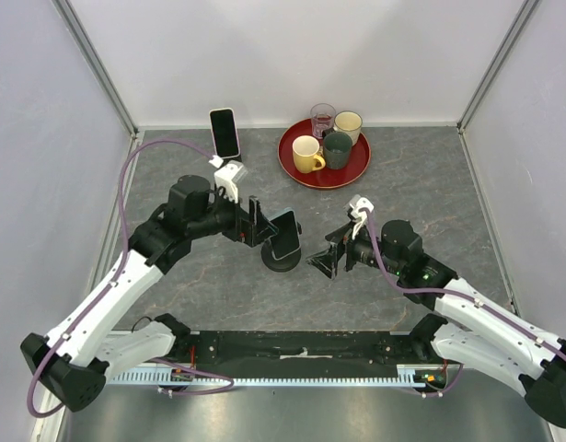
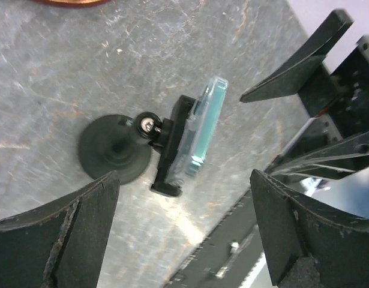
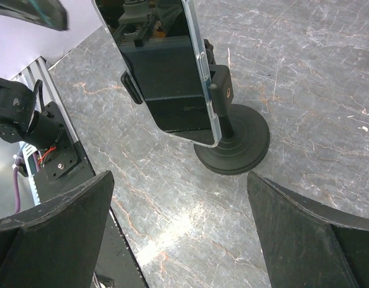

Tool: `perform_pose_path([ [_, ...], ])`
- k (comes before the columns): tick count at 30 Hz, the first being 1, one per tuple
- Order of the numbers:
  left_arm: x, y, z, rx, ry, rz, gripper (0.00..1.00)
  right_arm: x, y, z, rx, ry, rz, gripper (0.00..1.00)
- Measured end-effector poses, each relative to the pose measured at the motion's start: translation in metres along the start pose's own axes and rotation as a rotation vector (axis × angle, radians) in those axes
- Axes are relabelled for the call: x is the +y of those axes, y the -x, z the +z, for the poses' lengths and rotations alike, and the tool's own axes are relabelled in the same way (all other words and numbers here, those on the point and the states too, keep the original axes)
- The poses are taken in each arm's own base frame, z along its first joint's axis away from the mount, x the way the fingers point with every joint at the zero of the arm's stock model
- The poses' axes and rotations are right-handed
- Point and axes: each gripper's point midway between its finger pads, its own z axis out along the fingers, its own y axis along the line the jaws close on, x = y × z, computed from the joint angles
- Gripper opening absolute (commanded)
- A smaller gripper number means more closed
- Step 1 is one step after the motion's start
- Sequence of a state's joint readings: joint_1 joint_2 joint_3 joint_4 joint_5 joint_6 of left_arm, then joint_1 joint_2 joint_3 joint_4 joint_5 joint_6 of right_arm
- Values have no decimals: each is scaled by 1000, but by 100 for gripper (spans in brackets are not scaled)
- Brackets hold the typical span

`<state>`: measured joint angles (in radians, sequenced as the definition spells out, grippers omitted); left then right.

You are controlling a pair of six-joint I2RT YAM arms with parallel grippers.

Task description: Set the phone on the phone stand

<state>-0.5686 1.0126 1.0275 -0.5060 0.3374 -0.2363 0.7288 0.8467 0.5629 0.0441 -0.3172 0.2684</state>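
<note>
A black phone [image 1: 284, 234] in a clear case sits in the clamp of a black phone stand [image 1: 281, 261] with a round base, mid-table. My left gripper [image 1: 258, 224] is open and empty just left of it, not touching. My right gripper [image 1: 327, 254] is open and empty just right of it. The left wrist view shows the phone [image 2: 206, 127] edge-on in the stand [image 2: 114, 150], beyond my open left gripper [image 2: 184, 234]. The right wrist view shows the phone's dark screen [image 3: 163, 66] above the stand's base [image 3: 235, 146], beyond my open right gripper [image 3: 181, 234].
A second phone [image 1: 225, 133] stands upright on a dark holder [image 1: 229, 172] at the back left. A red tray [image 1: 356, 166] at the back holds a yellow mug [image 1: 306, 155], a dark green mug [image 1: 338, 149], a cream mug and a glass. Walls close in both sides.
</note>
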Motion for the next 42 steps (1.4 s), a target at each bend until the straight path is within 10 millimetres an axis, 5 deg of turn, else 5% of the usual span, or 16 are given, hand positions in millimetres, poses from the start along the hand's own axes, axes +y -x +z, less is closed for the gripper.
perform_pose_path([
  [9,-29,-12,-15,4,67,-376,97,-3,6,-7,-40,-29,6,98],
  [18,-53,-24,1,-11,218,-458,98,-4,19,-20,-108,-58,-3,98],
  [24,-41,-28,21,-33,456,-482,99,-6,20,-22,-120,-72,-5,98],
  [29,-41,-11,35,-55,628,-488,99,-10,13,-24,-112,-91,0,98],
  [42,-24,-12,51,-62,920,-492,100,-11,13,-29,-122,-99,-1,98],
])
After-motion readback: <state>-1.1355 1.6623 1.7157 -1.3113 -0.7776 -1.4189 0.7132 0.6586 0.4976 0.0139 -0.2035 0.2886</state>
